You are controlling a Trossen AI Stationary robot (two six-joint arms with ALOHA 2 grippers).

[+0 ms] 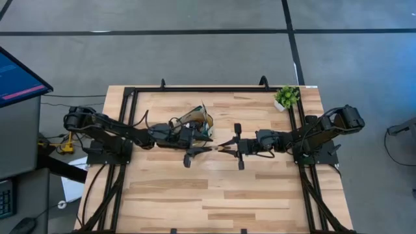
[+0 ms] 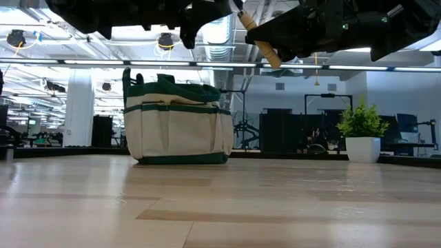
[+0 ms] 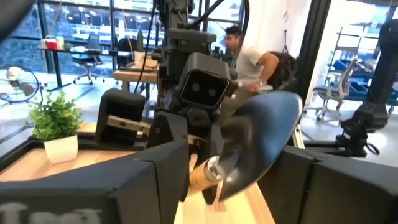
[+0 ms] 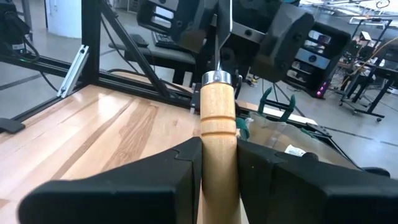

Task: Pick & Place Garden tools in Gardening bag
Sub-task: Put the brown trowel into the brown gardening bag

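A trowel with a wooden handle (image 4: 219,124) hangs above the middle of the table between my two grippers. My right gripper (image 1: 235,146) is shut on the handle. The trowel's blade (image 3: 267,130) points at my left gripper (image 1: 198,149). That gripper is open, with one finger on each side of the blade; I cannot tell whether they touch it. The gardening bag (image 2: 178,120), cream with green trim, stands upright on its base just beyond my left gripper, and its top is open (image 1: 198,120). My right gripper pinches the trowel's wooden handle (image 4: 219,158) between its two fingers. The ferrule end sticks out past the fingertips. The fingers come level from the table's right and cross the handle at a steep slant. The trowel is lifted clear of the table (image 2: 262,41), blade toward my left gripper.
A small potted plant (image 1: 286,97) stands at the far right corner of the table. A black frame (image 1: 130,130) runs along the table's edges. A monitor (image 1: 19,78) stands off the table's left side. A person (image 3: 249,56) bends over a desk in the room behind.
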